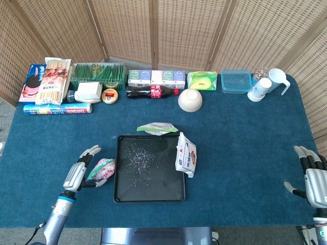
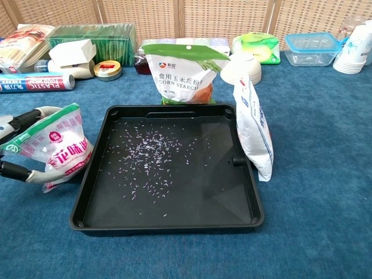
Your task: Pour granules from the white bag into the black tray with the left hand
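Left hand (image 1: 80,173) is sitting just left of the white bag (image 2: 57,147), fingers spread around its left side; whether they are touching it, I cannot tell. The bag is standing on the blue tablecloth (image 1: 245,148), tilted, against the left rim of the black tray (image 2: 93,174), which is holding scattered granules (image 2: 152,152). Right hand (image 1: 312,176) is idling at the table's right edge, fingers apart, holding nothing.

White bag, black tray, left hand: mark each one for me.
white bag (image 2: 61,148), chest view, on its printed front.
black tray (image 2: 168,222), chest view, on its near rim.
left hand (image 1: 77,174), head view, on the back of the hand.
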{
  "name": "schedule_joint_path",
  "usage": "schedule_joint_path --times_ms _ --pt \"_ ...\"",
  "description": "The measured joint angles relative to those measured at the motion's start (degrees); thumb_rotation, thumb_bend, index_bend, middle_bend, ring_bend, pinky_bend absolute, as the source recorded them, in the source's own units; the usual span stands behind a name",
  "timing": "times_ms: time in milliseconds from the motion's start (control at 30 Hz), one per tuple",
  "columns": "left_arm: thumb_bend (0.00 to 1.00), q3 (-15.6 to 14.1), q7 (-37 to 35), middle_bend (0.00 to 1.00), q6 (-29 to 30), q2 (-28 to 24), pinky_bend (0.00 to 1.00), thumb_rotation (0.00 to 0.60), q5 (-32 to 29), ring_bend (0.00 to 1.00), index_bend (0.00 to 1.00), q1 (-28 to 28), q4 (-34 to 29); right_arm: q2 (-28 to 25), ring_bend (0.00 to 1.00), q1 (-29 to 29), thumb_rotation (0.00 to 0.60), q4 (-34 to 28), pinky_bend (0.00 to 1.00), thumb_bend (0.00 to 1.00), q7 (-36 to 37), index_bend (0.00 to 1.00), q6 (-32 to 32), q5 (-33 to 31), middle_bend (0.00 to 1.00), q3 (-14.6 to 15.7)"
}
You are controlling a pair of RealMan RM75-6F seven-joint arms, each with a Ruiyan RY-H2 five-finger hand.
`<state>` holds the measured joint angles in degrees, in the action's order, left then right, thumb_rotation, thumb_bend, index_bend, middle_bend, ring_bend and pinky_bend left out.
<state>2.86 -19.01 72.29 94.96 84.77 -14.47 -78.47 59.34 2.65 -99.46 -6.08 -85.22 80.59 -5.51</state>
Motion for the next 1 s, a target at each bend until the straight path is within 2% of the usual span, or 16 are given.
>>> schedule_joint_path --times_ms 100,233,333,433,600,767,900,1000 --pt "0.00 0.32 -0.62 0.02 0.42 0.57 0.00 0.600 0.05 0.05 0.07 -0.15 -0.21 -0.12 0.12 0.05 0.600 0.03 0.10 0.00 0.42 0.03 0.28 -0.14 0.10 -0.03" --pt "0.04 0.57 0.15 0.16 0.42 1.38 0.04 0.600 -0.39 0.12 0.26 -0.42 -0.21 -0.16 0.12 0.17 0.600 0.07 0.10 0.00 0.61 0.03 0.65 -0.10 0.10 0.09" --pt "0.15 1.16 2.72 0.31 0.35 2.30 0.17 0.600 -1.88 0.24 0.41 -0.38 -0.23 -0.17 0.12 0.20 0.600 0.05 0.10 0.00 0.68 0.03 0.74 -0.04 0.10 0.15" --pt "0.23 2.05 6.33 0.47 1.48 3.93 0.37 0.600 -3.46 0.39 0.58 -0.01 0.14 -0.18 0.12 0.17 0.600 0.07 0.10 0.00 0.78 0.03 0.63 -0.08 0.10 0.10" --pt "0.25 3.05 9.08 0.58 3.25 5.52 0.52 0.600 -4.56 0.50 0.68 0.33 0.93 -0.09 0.12 0.23 0.600 0.12 0.10 0.00 0.67 0.03 0.70 -0.08 0.10 0.11" --pt "0.27 3.09 8.01 0.61 3.98 4.92 0.56 0.600 -3.41 0.55 0.72 0.21 1.09 0.05 0.12 0.24 0.600 0.12 0.10 0.00 0.44 0.03 0.70 -0.02 0.10 0.17" --pt "0.29 1.99 5.54 0.61 2.88 1.64 0.56 0.600 -0.44 0.55 0.72 -0.96 0.43 0.08 0.12 0.20 0.600 0.09 0.10 0.00 0.42 0.03 0.61 -0.08 0.10 0.16" --pt "0.30 0.70 3.14 0.62 1.43 -3.04 0.56 0.600 3.17 0.55 0.73 -2.71 -0.29 0.04 0.12 0.21 0.600 0.01 0.10 0.00 0.53 0.03 0.68 -0.10 0.10 0.16"
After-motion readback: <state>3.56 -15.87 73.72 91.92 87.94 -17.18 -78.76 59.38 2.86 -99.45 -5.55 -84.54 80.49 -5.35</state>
